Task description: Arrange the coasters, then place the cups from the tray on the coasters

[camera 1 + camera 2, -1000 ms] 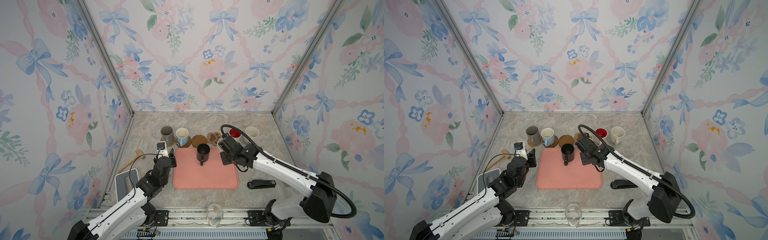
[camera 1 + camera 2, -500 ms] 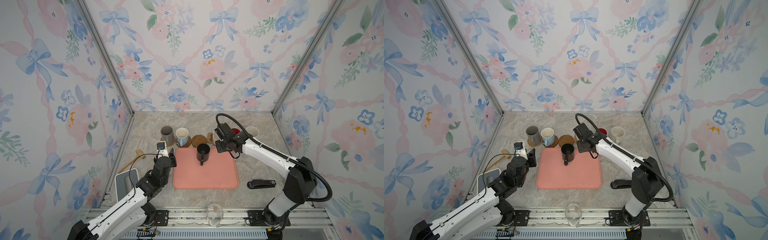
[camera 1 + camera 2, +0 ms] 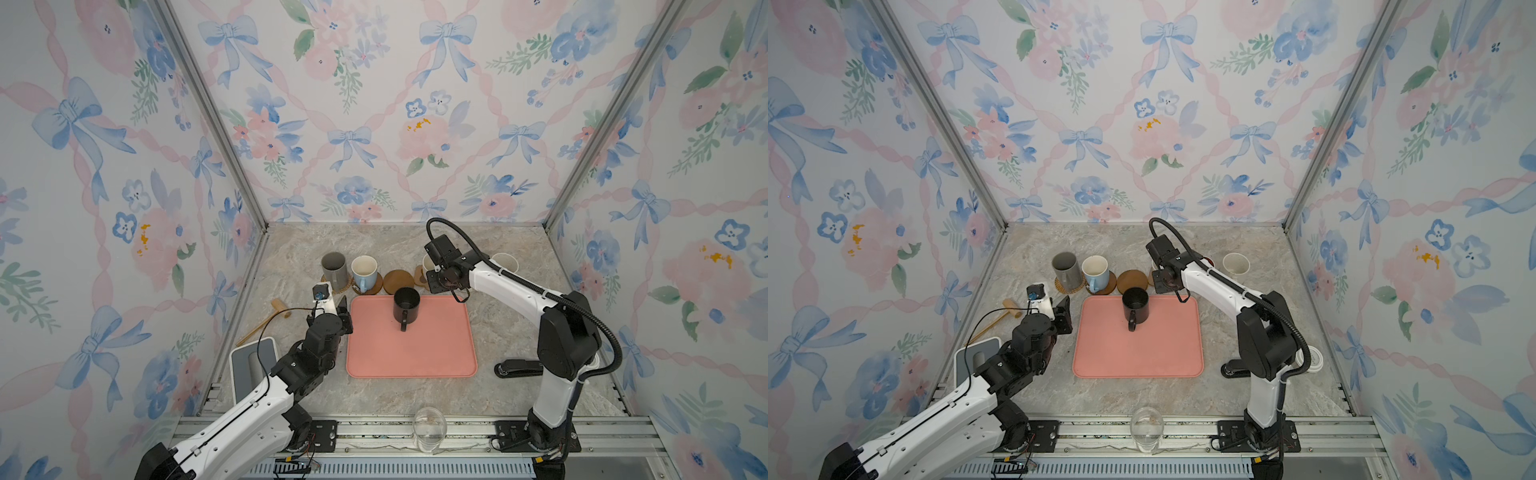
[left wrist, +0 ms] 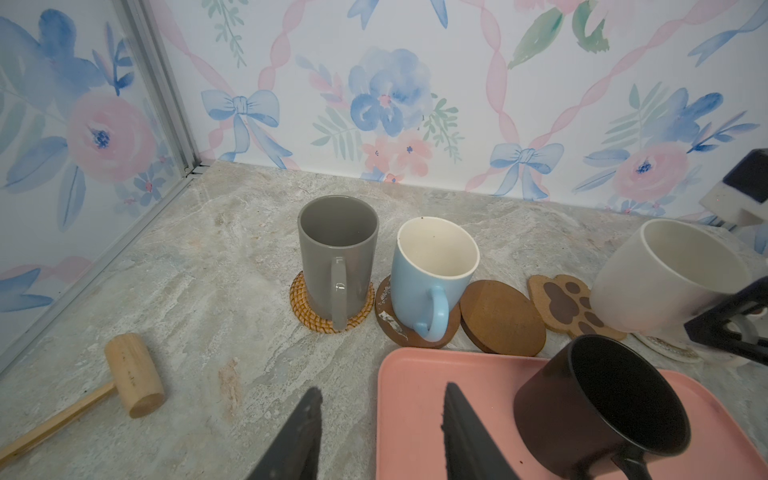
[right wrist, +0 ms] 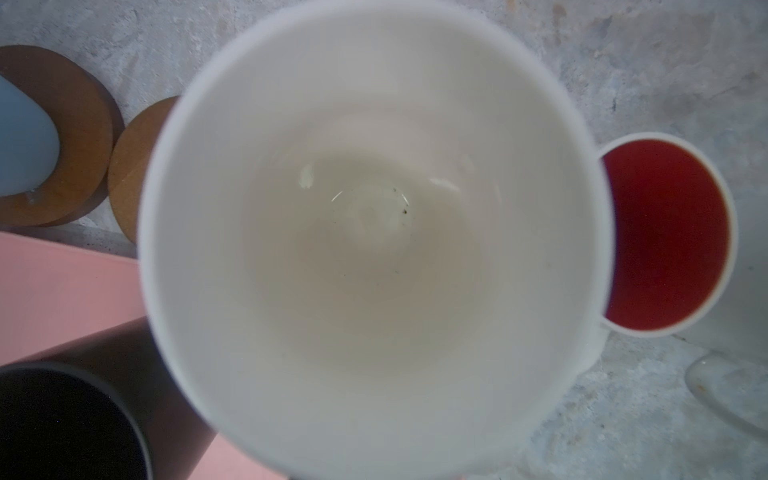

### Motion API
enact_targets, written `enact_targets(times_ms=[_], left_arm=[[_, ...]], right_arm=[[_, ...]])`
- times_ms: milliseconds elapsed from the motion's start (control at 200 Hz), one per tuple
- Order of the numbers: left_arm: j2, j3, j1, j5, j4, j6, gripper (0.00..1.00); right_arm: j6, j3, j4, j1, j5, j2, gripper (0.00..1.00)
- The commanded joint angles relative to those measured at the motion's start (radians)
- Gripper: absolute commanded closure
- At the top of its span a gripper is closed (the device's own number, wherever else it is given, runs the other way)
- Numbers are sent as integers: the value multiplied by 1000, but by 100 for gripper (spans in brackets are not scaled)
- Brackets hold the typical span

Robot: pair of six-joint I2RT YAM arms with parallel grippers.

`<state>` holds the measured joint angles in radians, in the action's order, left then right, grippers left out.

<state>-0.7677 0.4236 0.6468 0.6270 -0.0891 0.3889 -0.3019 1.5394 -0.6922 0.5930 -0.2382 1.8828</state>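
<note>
Gripping the cream-white mug point(image 4: 665, 282), right of frame, the right end effector point(image 3: 433, 277) is carrying it above the coasters, near the paw-shaped one. The left end effector point(image 4: 382, 392) is hovering open beside the tray point(image 3: 436, 353) bearing the black mug point(image 3: 406, 305).

Mallet point(image 4: 133, 374), stapler point(image 3: 517, 368) (black) and clear glass point(image 3: 430, 428).
</note>
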Motion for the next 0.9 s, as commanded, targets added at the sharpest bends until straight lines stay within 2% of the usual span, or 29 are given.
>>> enact_targets(times_ms=[0, 450, 895], left_arm=[[7, -3, -7, -13, -14, -22, 56], [13, -6, -7, -28, -26, -18, 56], [4, 0, -7, -32, -24, -18, 56]], right_arm=[[12, 55, 53, -22, 4, 17, 100], [-17, 104, 86, -59, 59, 112, 100], [-6, 118, 96, -61, 41, 144, 100]])
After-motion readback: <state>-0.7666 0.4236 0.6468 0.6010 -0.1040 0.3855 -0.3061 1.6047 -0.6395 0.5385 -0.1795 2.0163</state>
